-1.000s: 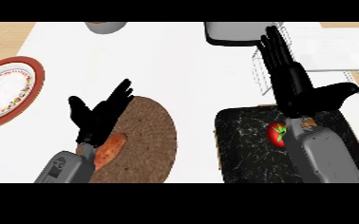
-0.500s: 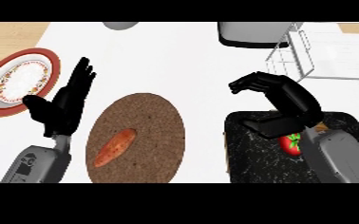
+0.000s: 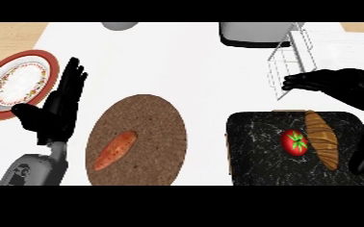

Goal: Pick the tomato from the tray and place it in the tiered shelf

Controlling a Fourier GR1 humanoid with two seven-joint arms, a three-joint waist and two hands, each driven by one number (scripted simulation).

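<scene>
Tomato not yet picked up; it lies on the tray, and the hand nearest it is empty.

At the counter's near right corner sits a black speckled tray; the red tomato lies near the tray's middle, just beside a brown croissant, with neither hand touching it; left of the tray, a round brown mat carries an orange sweet potato; near the counter's left edge the left hand rests, fingers straight and pointing up, holding nothing; beyond the tray's far edge the right hand hovers, fingers loosely extended and empty, their tips beside the wire tiered shelf at the far right, which shows nothing inside; a patterned plate lies at the left edge; by this reading the grasp, the lift and the placing all remain.
</scene>
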